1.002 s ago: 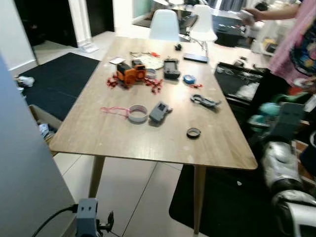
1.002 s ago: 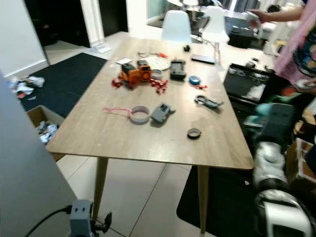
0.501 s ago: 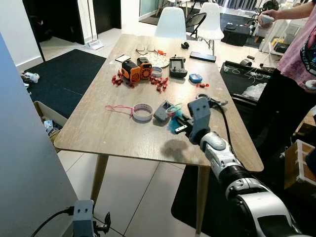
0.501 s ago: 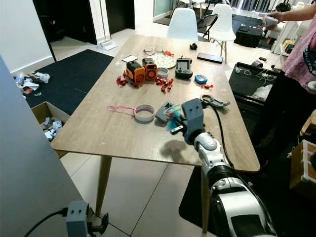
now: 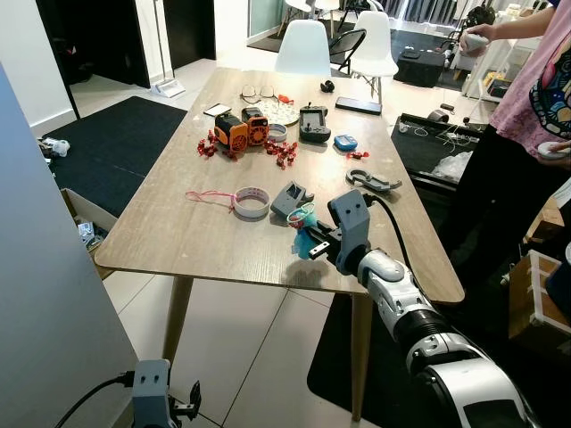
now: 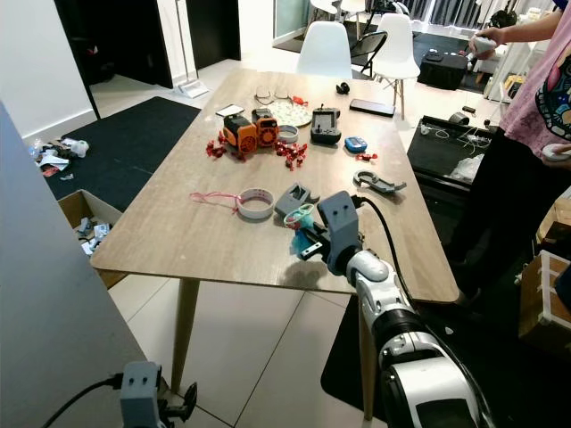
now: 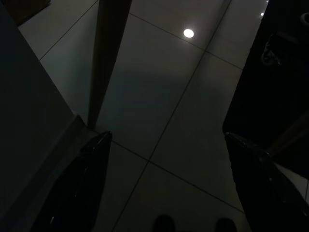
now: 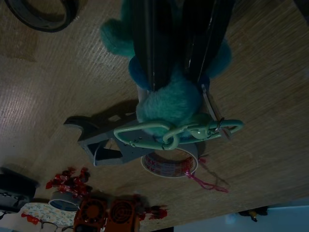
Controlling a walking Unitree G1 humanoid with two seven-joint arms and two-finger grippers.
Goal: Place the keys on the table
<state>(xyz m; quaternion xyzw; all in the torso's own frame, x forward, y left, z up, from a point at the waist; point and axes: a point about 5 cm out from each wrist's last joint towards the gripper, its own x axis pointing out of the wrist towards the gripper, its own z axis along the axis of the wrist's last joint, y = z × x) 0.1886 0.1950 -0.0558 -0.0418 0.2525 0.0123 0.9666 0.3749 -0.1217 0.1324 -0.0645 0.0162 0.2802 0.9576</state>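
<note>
My right gripper (image 5: 308, 241) hangs just above the wooden table (image 5: 196, 245), close to its front edge, right of the middle. It is shut on the keys (image 8: 171, 104): a teal fluffy pompom with a pale green carabiner (image 8: 176, 131) and a metal key at its far side. Both black fingers (image 8: 145, 43) pinch the pompom from the sides. The keys (image 6: 302, 234) hang slightly above the wood, near a grey plastic part (image 5: 289, 196). My left gripper (image 7: 169, 188) hangs idle over the dim tiled floor, open.
On the table lie a tape roll (image 5: 251, 202) with a pink cord, an orange gadget (image 5: 239, 131), red pieces, a controller (image 5: 311, 123), a grey tool (image 5: 373, 181) and a black ring (image 8: 41, 12). A person (image 5: 526, 125) stands at the right. White chairs (image 5: 302, 49) stand beyond.
My right arm swung in from the right side over the table with the keys, then drifted lower and towards the front edge. The camera also shifted.
</note>
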